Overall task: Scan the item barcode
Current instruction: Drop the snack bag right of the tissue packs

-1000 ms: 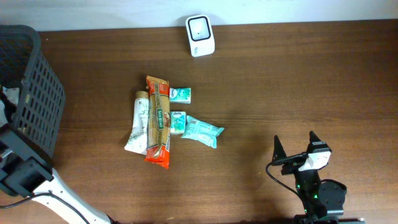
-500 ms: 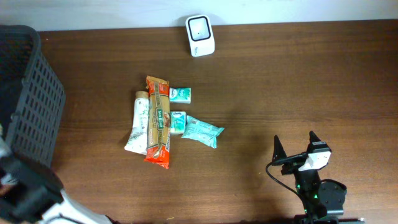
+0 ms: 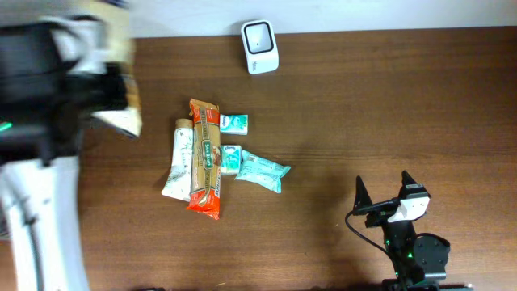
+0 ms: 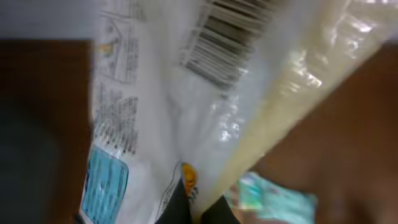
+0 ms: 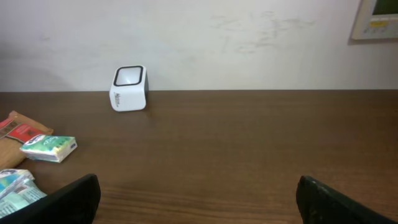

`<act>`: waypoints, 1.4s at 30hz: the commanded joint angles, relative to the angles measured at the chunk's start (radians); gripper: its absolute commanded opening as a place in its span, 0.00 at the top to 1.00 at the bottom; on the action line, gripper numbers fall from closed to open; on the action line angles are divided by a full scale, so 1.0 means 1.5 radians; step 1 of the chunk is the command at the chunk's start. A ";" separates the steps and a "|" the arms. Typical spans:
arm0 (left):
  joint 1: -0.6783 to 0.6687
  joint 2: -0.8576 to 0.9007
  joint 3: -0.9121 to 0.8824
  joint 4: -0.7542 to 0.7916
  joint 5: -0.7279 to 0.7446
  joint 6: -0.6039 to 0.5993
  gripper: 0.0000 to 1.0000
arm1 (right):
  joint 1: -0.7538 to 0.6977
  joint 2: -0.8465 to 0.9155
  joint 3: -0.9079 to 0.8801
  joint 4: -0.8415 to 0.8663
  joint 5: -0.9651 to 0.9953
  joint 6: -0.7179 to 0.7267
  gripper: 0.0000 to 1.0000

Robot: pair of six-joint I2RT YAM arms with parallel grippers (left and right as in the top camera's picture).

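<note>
Now, the left fingers (image 4: 177,208) grip a plastic packet (image 3: 121,117) held high over the left side of the table (image 3: 363,105), arm raised toward the camera, barcode (image 4: 227,31) showing at the wrist. The scan looks undone: the white scanner (image 3: 260,35) stands well apart at the far edge. The right fingers (image 5: 81,196) rest wide open.

Table (image 3: 388,105): dark brown wood grain, matte, filling nearly the whole overhead view. At its 12 o'clock edge it meets an off-white wall (image 5: 249,43), plain, with faint scuffs toward 1 o'clock in the right wrist view. Beige wall panel (image 5: 378,18) at 2 o'clock there, cut off by the frame. Light soft and even, with weak shadows.
</note>
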 commanded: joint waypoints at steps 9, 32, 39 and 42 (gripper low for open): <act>-0.312 0.252 -0.211 0.213 0.010 -0.118 1.00 | -0.004 -0.005 -0.006 0.000 0.003 0.005 0.01; -0.174 0.032 -0.053 0.129 -0.164 -0.077 0.01 | -0.004 -0.005 -0.006 0.000 0.003 0.005 0.01; -0.060 -0.116 -0.053 -0.032 -0.219 -0.019 0.01 | -0.004 -0.005 -0.006 0.000 0.003 0.005 0.01; -0.053 -0.138 -0.053 -0.094 -0.242 -0.019 0.01 | -0.004 -0.005 -0.006 0.000 0.003 0.005 0.01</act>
